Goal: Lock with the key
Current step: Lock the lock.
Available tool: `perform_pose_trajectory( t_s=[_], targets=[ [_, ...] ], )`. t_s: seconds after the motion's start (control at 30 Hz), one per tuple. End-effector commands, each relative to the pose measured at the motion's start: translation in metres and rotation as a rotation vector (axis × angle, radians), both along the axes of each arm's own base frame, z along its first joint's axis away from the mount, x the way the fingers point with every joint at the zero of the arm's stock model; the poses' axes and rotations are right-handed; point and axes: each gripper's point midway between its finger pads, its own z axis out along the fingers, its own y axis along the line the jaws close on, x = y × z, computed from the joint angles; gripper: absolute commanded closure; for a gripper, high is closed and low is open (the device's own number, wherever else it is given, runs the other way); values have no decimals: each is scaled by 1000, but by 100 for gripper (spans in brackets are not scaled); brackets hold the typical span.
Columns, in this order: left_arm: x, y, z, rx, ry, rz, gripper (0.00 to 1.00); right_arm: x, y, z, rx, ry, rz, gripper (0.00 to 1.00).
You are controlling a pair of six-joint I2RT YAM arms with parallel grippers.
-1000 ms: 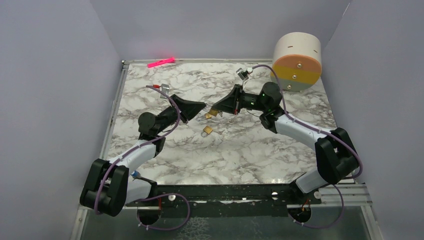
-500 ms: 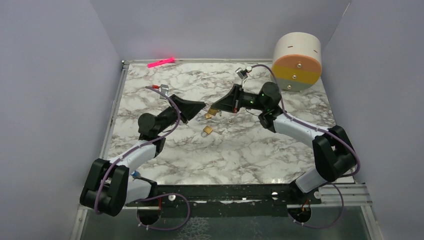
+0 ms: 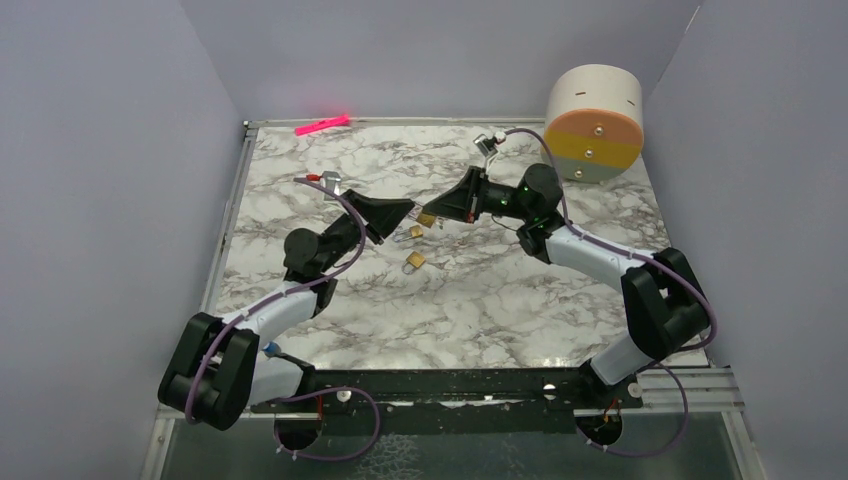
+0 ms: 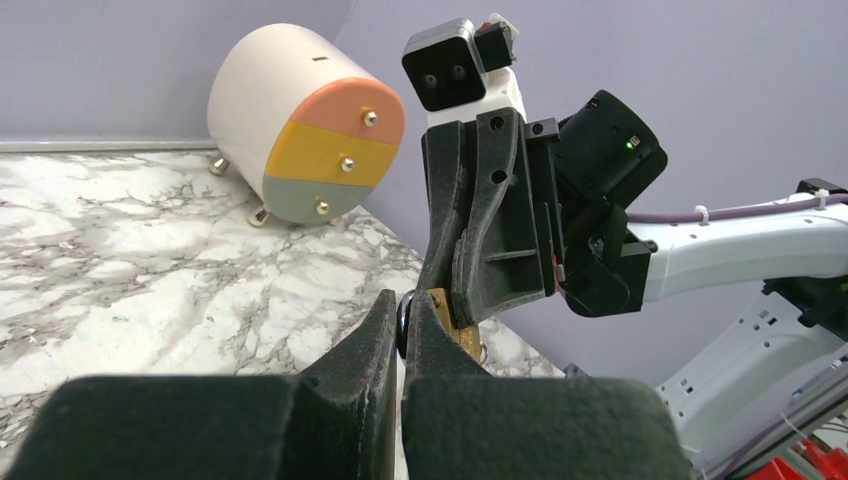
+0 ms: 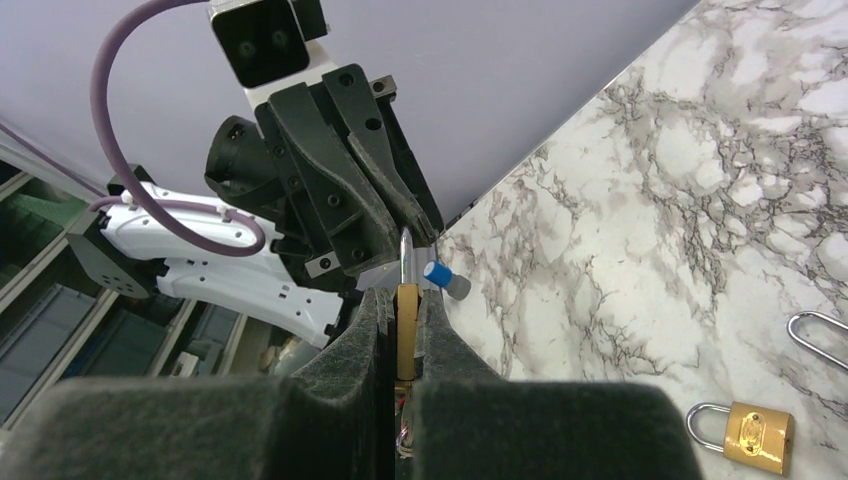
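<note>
Right gripper (image 3: 432,214) gripping a brass padlock (image 5: 406,305) above the worktop's (image 3: 520,300) middle, left gripper (image 3: 408,212) meeting its shackle (image 5: 403,255), fingers (image 4: 370,340) clenching tight, key possibly sitting pinched between them, too small to tell, second padlock (image 3: 413,261) lying just below.

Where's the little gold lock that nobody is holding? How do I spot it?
Look at the middle of the marble table, where the left gripper and right gripper nearly meet. Just nearer the arm bases lies the loose padlock, small, brass, flat on the marble. Nothing touches it, unlike the held padlock pinched in the right gripper.
</note>
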Motion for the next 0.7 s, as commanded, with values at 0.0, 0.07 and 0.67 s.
perform_pose_trajectory(
  t_s=[0.0,0.07,0.67],
  targets=[
    [-38,-38,-26,66,43,-194,100,3,15,36,93,-78,-35,99],
    [-42,-41,-30,66,53,-201,100,6,16,39,102,-82,-44,99],
    [-69,-66,-46,9,118,-245,100,21,24,43,144,-65,-68,99]
  ],
)
